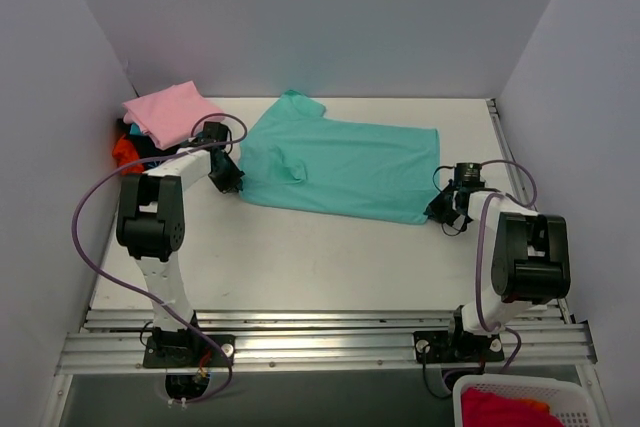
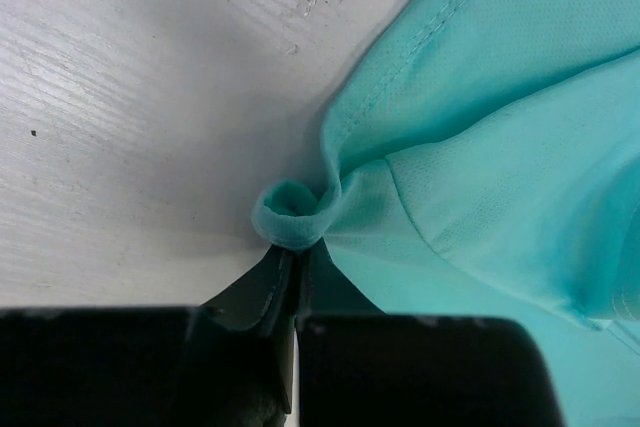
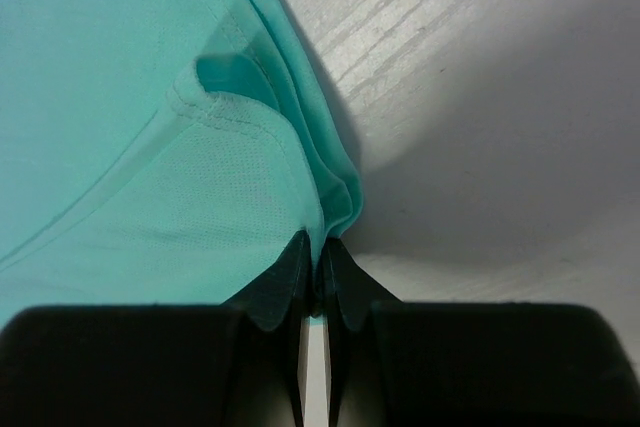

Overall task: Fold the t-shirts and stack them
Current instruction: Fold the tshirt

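Both arms reach forward and bend down at the wrist. The left end effector (image 1: 228, 179) has its fingers (image 2: 255, 297) pinched tight on the teal t-shirt (image 1: 340, 162). The right end effector (image 1: 443, 212) is clamped likewise, apparently pointing inward.

place: lab test cell | signs: bare enclosure walls (image 1: 300, 17), aluminium mounting rail (image 1: 320, 337)

Bare worktop (image 1: 300, 257) lies open along the near side of the teal shirt (image 1: 340, 162), between the left arm (image 1: 150, 217) and the right arm (image 1: 525, 257). Left of the shirt, a pile (image 1: 125, 152) topped by a pink shirt (image 1: 168, 112) fills the far corner. Walls (image 1: 300, 17) stand just behind the shirt and near its right end.
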Robot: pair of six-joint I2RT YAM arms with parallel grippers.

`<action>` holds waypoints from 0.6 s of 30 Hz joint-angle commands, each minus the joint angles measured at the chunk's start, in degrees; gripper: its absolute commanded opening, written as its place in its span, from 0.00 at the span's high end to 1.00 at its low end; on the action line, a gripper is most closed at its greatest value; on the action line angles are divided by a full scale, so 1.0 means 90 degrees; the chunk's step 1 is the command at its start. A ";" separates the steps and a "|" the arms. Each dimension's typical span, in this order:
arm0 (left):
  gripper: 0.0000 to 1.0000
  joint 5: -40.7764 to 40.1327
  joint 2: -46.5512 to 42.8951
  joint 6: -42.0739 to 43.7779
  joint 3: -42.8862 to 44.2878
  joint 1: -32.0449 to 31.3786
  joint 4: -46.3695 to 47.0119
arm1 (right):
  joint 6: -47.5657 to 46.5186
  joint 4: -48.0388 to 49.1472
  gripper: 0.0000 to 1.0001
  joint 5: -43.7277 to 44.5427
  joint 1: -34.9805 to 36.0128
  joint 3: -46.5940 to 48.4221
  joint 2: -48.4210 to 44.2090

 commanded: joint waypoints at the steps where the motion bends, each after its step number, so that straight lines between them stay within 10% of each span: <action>1: 0.98 -0.0030 -0.0138 0.0064 -0.0190 0.0063 -0.0151 | -0.0223 -0.0951 1.00 0.0446 -0.0048 0.0141 -0.0140; 18: 0.98 0.0362 -0.2687 0.0112 -0.2661 0.0053 -0.0677 | -0.0370 -0.2748 1.00 0.0856 -0.0243 -0.0230 -0.1526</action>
